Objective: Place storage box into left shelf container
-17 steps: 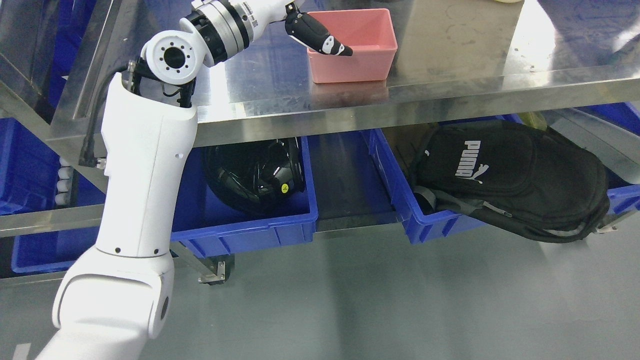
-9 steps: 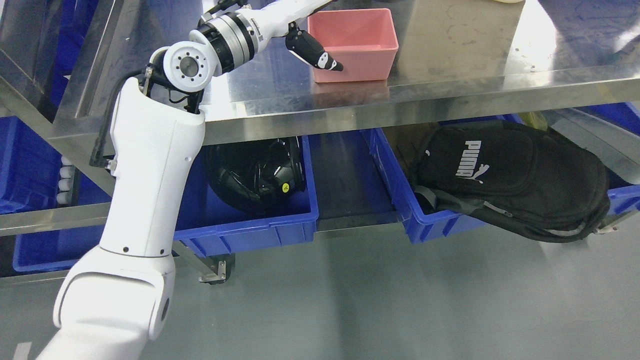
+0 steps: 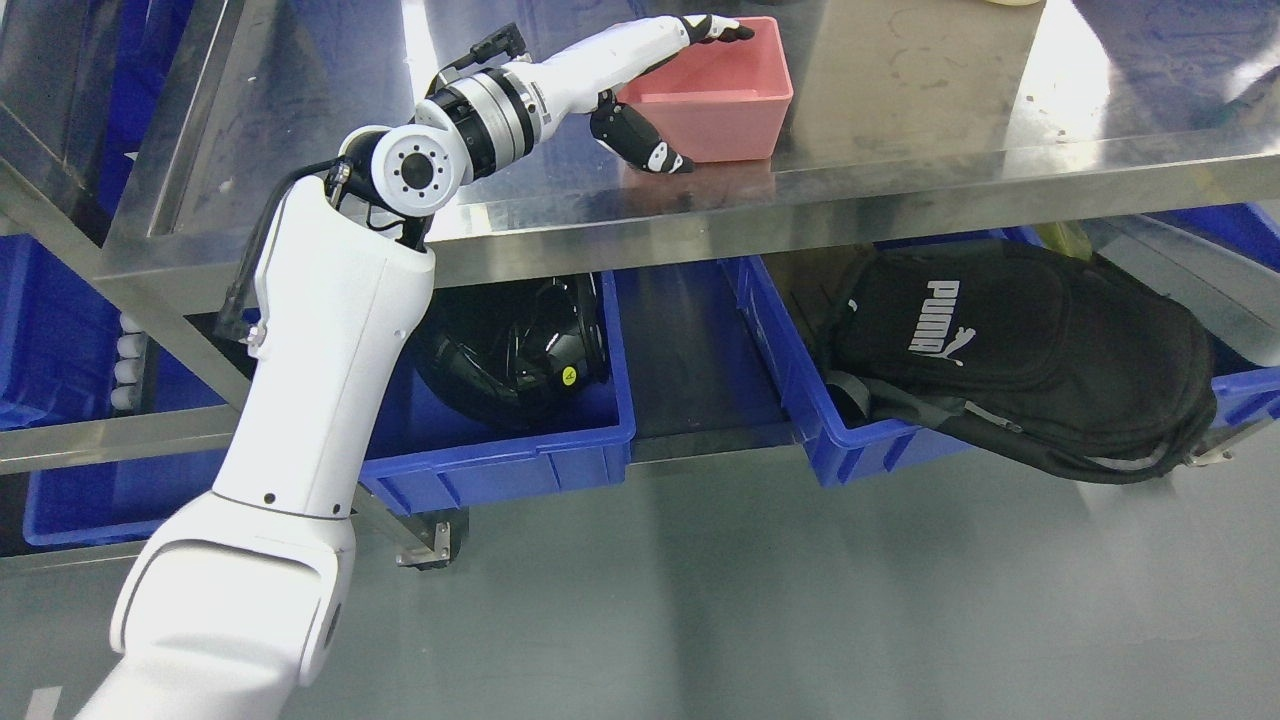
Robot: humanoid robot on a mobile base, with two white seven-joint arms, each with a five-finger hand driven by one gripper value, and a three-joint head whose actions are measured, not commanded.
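A pink storage box (image 3: 735,115) stands on the steel table top (image 3: 900,130) near its front edge. My left hand (image 3: 700,98) is at the box's left end. Its fingers (image 3: 718,28) stretch out over the far left rim and its black thumb (image 3: 640,148) lies outside the front left corner. The hand is spread and does not clasp the box. Below the table, the left blue container (image 3: 520,465) holds a black helmet (image 3: 510,345). The right arm is out of view.
A second blue container (image 3: 860,445) on the lower shelf at the right holds a black backpack (image 3: 1030,350). More blue bins (image 3: 60,330) sit at the far left. The table's front edge overhangs both containers. Grey floor lies in front.
My left arm has swung right and lower along the table. The fingers, earlier out of frame, now reach over the box's far left rim, and the thumb has dropped to its front left corner.
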